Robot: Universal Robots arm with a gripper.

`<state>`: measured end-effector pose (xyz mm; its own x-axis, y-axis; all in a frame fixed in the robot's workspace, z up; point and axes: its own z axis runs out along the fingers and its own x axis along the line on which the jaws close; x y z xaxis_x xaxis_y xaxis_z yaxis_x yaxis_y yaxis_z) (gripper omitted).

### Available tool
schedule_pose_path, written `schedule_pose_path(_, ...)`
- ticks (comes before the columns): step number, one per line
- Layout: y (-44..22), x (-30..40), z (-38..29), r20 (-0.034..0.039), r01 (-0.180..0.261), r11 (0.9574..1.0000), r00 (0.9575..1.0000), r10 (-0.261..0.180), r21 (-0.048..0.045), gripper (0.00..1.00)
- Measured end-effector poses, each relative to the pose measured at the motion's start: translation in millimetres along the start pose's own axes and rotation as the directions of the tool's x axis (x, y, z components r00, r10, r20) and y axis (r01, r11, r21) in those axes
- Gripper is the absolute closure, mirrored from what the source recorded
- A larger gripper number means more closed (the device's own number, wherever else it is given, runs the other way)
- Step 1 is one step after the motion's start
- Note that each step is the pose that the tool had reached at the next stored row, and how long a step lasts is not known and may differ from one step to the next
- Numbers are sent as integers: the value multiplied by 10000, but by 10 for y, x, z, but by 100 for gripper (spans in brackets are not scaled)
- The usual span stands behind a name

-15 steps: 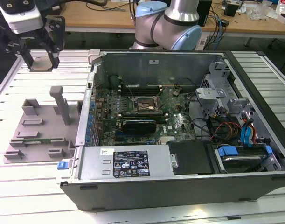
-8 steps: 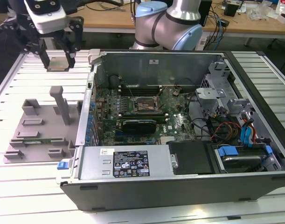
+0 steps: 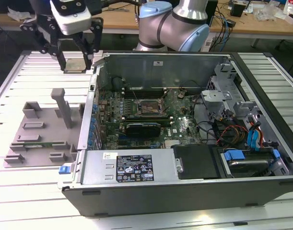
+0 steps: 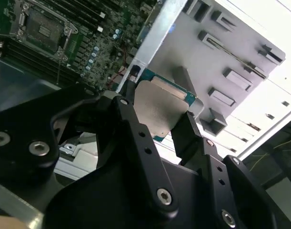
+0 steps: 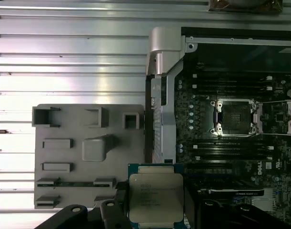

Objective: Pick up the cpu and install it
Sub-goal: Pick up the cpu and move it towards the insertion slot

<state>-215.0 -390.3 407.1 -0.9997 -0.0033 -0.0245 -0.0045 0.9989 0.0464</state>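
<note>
silvery metal marks the top of the cpu (image 3: 74, 66). in the exterior view, find it clamped between the two black fingers (image 3: 63, 60) of the gripper (image 3: 75, 61), at the far side of the scene towards the exterior view's left. note that the chip hangs in the air above the slatted metal table (image 3: 21, 191), apart from the grey plastic tray (image 3: 41, 139) and outside the open computer case (image 3: 184, 191). locate the tray flat on the table, just beside the case wall. inside the case, identify the cpu socket (image 3: 146, 108) on the motherboard (image 3: 184, 127), with the long black expansion card (image 3: 144, 128) just in front of it and the power supply box (image 3: 127, 165) along the near edge. the robot arm (image 3: 175, 26) stands behind the case.

in the second wrist view, check the grip: the cpu (image 4: 159, 107) sits in the gripper (image 4: 158, 112) with one finger pressed against each of two opposite edges. its metal top faces the camera, and a green board rim shows around it. beyond the chip you see the tray (image 4: 231, 67) and the bright edge of the case wall. the cpu socket (image 4: 43, 28) lies on the motherboard, well apart from the chip.

in the first wrist view, observe the cpu (image 5: 155, 198) with the black gripper parts beside it. it appears over the line where the tray (image 5: 88, 124) meets the case wall. the cpu socket (image 5: 235, 117) lies inside the case, well apart from the chip, and the table slats (image 5: 64, 47) run beyond the tray.
</note>
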Motion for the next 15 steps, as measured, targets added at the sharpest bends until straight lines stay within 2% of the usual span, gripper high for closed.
schedule_pose_path(3,0,-78,2,1,-1,10000,10000,1,-1,45)
schedule_pose_path(7,-2,-369,9,0,0,10000,10000,0,0,45)
schedule_pose_path(10,-2,-519,13,1,-1,10000,10000,1,-1,45)
schedule_pose_path(11,-3,-590,15,1,0,10000,10000,0,-1,45)
schedule_pose_path(13,-3,-656,16,1,-2,10000,10000,2,-1,45)
schedule_pose_path(14,-3,-752,19,0,0,10000,10000,0,0,45)
schedule_pose_path(15,-4,-799,20,1,-1,10000,10000,1,0,45)
